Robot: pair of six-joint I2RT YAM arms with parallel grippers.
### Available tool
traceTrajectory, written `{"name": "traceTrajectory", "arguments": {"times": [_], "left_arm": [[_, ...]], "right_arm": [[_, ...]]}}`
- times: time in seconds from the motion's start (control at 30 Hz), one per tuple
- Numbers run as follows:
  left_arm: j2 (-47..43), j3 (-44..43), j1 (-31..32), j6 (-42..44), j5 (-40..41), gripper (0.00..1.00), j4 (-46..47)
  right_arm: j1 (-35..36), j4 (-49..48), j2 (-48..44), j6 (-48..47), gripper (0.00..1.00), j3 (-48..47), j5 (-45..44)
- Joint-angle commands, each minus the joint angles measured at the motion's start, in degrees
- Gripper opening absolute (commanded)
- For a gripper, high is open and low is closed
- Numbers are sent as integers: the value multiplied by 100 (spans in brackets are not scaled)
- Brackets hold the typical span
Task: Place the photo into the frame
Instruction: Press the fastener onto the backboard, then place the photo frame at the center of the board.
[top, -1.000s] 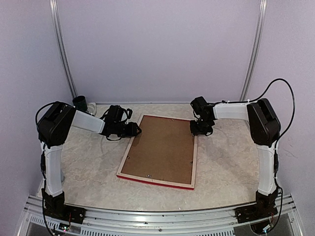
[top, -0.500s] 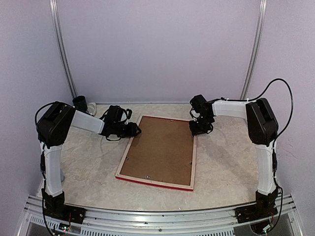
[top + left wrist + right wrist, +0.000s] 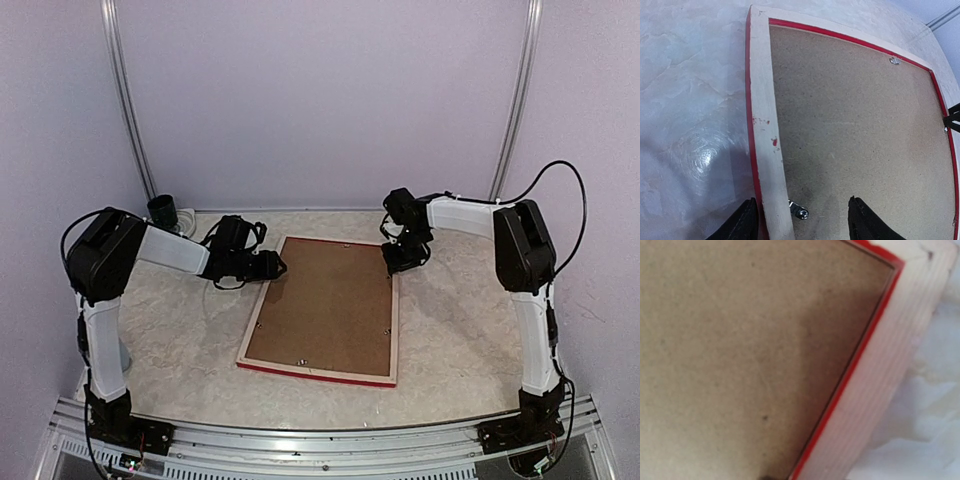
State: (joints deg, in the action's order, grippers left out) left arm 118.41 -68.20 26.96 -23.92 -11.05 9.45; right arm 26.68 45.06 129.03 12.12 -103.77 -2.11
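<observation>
Left gripper (image 3: pixel 802 220), jaws wide, straddles the left rail of the frame (image 3: pixel 762 125), whose long axis runs near-to-far; whether my right gripper (image 3: pixel 408 258) at its far-right corner is open, I cannot tell.

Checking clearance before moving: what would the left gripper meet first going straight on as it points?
Probably the frame: its pale wooden rail lies between the fingers of the open left gripper. Depth is unclear.

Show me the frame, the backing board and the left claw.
frame (image 3: pixel 762 125): left wrist view, on the pale wood side rail.
backing board (image 3: pixel 855 130): left wrist view, middle of the brown panel.
left claw (image 3: pixel 801 220): left wrist view, midway between its two black fingertips.
</observation>
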Motion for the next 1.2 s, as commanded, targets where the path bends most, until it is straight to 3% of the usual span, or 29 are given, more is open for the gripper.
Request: {"name": "traceTrajectory", "arguments": {"times": [0.0,0.3,0.43,0.6,0.8,1.17], "left_arm": [[-589,94,314,149,637,63,96],[-731,-223,456,274,1086,75,-131],[-317,-1151,513,729,1162,76,-619],[230,-2354,565,1775,1330,86,-1011],[759,-3419,589,2545,1140,88,-1513],[197,-2117,1189,2293,1176,84,-1072]], "right_arm": [[-22,236,217,-318,29,-252,105],[-81,205,600,-540,29,-759,30],[-92,254,877,-842,29,-1269,-6],[-99,457,1190,-1046,29,-1791,-76],[-99,302,965,-847,34,-1552,58],[-101,142,412,-583,49,-934,-297]]}}
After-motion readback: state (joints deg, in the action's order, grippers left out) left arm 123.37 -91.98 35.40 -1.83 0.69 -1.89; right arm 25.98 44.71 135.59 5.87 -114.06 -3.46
